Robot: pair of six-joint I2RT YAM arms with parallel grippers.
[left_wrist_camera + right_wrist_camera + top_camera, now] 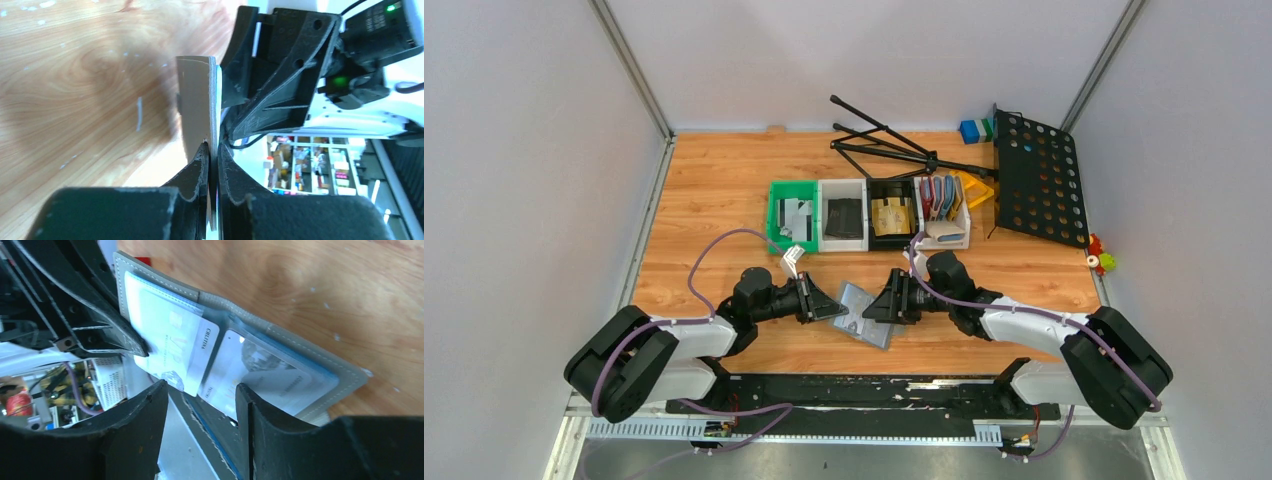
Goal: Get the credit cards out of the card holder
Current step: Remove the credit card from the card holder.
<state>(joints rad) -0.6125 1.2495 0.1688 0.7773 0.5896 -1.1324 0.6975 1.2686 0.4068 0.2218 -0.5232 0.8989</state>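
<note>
The grey-blue card holder [871,326] is held open in the air above the wooden table between my two grippers. In the left wrist view, my left gripper [212,152] is shut on the thin edge of one flap of the card holder [197,105], which stands edge-on. The right wrist view shows the holder [300,345] spread open, with two whitish credit cards in its clear pockets: one [172,337] slid partly out, the other [262,372] deeper in. My right gripper [200,387] stands open, its fingers on either side of the cards' lower edges. The left gripper's fingertip [135,345] rests on the first card.
A row of small bins stands behind: green [776,215], white [824,235], black [892,240], and a white one [946,240] holding red and blue holders. A black perforated stand [1039,180] with tripod legs [884,145] lies at the back right. Small toys [1101,258] sit at the right edge.
</note>
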